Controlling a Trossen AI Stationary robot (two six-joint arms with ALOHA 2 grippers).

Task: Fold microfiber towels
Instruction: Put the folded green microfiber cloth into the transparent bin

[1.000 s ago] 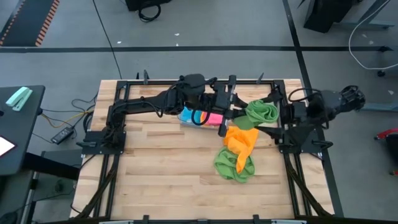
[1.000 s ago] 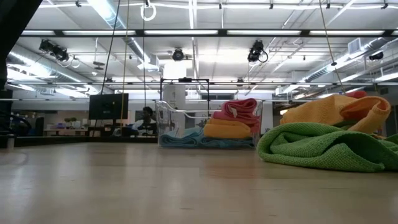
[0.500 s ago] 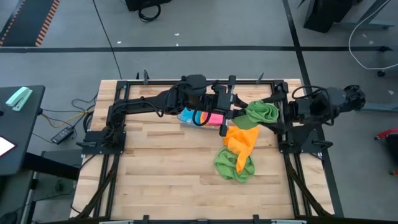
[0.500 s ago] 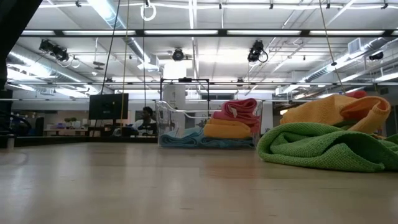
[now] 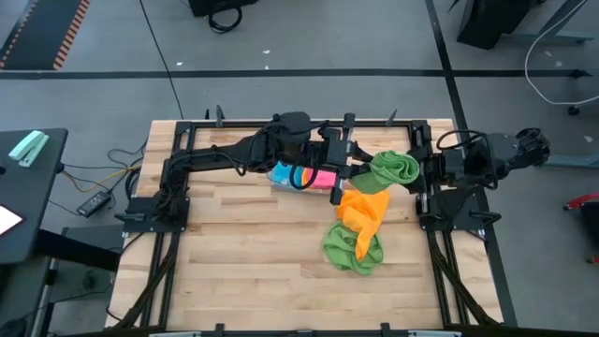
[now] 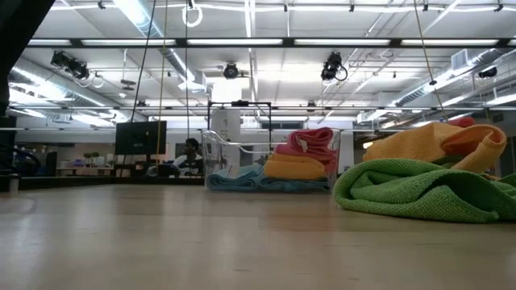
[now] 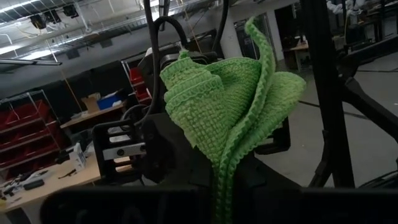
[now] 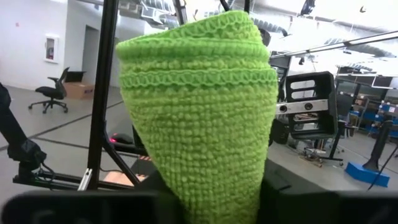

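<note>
A bunched bright green microfiber towel [image 5: 394, 168] hangs above the far right part of the wooden slat table [image 5: 243, 262], clamped between the left gripper [image 5: 360, 172] and the right gripper [image 5: 418, 174], the left pinched shut on it and the right still closing. Below lie an orange microfiber towel [image 5: 363, 211] and a second green towel [image 5: 353, 248]. The clear plastic tray [image 6: 216, 161] holds folded blue, orange and pink cloths. No readable writing shows.

Grey concrete floor [image 5: 281, 37] is surrounding the wooden bench [image 5: 243, 253]; ceiling strip lights [image 6: 242, 42] are illuminating the room.
</note>
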